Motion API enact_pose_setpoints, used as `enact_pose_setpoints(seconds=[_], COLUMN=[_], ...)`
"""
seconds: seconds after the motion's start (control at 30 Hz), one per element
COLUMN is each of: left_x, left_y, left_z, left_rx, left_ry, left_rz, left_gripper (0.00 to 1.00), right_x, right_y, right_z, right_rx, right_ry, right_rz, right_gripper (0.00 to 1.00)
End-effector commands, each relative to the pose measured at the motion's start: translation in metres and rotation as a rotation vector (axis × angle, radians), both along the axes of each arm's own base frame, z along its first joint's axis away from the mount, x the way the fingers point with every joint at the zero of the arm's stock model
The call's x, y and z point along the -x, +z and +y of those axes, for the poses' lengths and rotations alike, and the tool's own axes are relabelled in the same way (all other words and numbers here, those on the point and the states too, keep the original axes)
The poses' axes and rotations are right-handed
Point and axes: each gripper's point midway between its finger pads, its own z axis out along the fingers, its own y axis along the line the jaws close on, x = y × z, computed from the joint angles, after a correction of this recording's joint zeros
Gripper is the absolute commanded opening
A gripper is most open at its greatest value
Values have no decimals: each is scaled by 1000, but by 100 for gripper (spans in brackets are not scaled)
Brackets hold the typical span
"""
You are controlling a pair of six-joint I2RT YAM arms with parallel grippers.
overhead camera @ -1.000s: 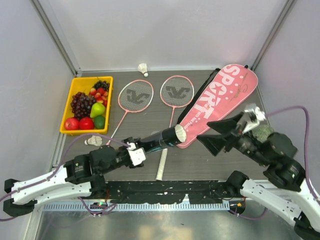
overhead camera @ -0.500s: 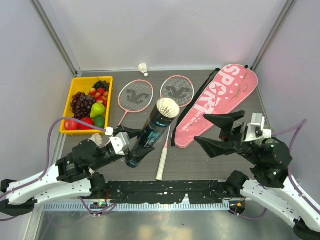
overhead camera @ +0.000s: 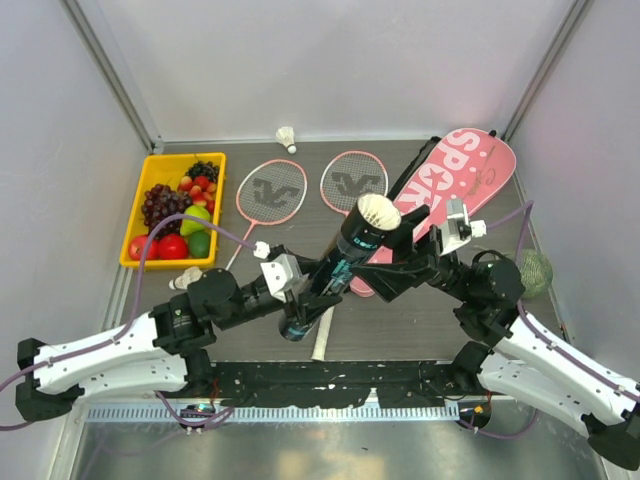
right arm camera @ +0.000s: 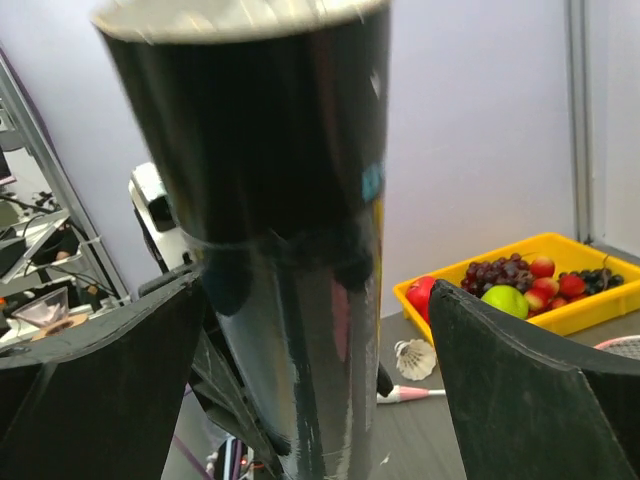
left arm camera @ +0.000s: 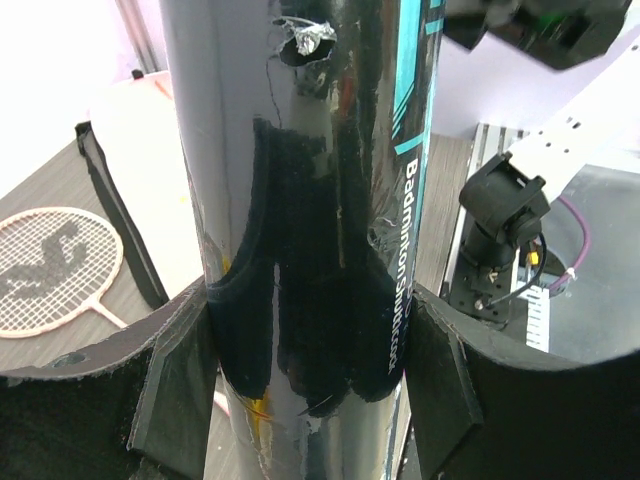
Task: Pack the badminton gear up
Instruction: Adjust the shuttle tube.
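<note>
My left gripper [overhead camera: 303, 292] is shut on the long dark tube [overhead camera: 345, 258], which stands tilted with its open top up; both pads press its sides in the left wrist view, left gripper [left arm camera: 310, 385] and tube [left arm camera: 300, 180]. My right gripper [overhead camera: 401, 250] is open and straddles the tube's upper part. In the right wrist view, gaps show between the tube [right arm camera: 285, 260] and both sides of the right gripper [right arm camera: 315, 380]. Two pink rackets [overhead camera: 272, 190] [overhead camera: 353, 182] lie on the table. The pink SPORT bag [overhead camera: 455, 180] lies at the back right. One shuttlecock [overhead camera: 287, 137] sits at the back wall, another [overhead camera: 187, 281] near the left arm.
A yellow tray [overhead camera: 136, 212] of fruit stands at the left. A green netted ball [overhead camera: 534, 270] lies at the right edge behind the right arm. One racket's white handle [overhead camera: 322, 338] reaches toward the near edge under the tube.
The left arm has swung the tube rightward. The right arm moved left, and its wide-open jaws now stand around the tube's upper part.
</note>
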Motion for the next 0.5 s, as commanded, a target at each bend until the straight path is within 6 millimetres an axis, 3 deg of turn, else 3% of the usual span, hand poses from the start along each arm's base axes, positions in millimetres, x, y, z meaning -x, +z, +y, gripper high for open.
enact_pose_setpoints(seconds=[0.0, 0.1, 0.47], left_x=[5, 4, 5], left_y=[70, 69, 63], left_z=[-6, -12, -29], left_rx=[216, 219, 194], left_ry=[-34, -36, -76], left_rz=[-52, -51, -39], left_gripper=[0, 0, 0], right_x=[7, 7, 9], right_y=[7, -4, -13], right_z=[3, 9, 24], right_rx=[-72, -79, -77], right_ry=[67, 99, 156], right_rz=[21, 62, 82], right_gripper=[97, 97, 99])
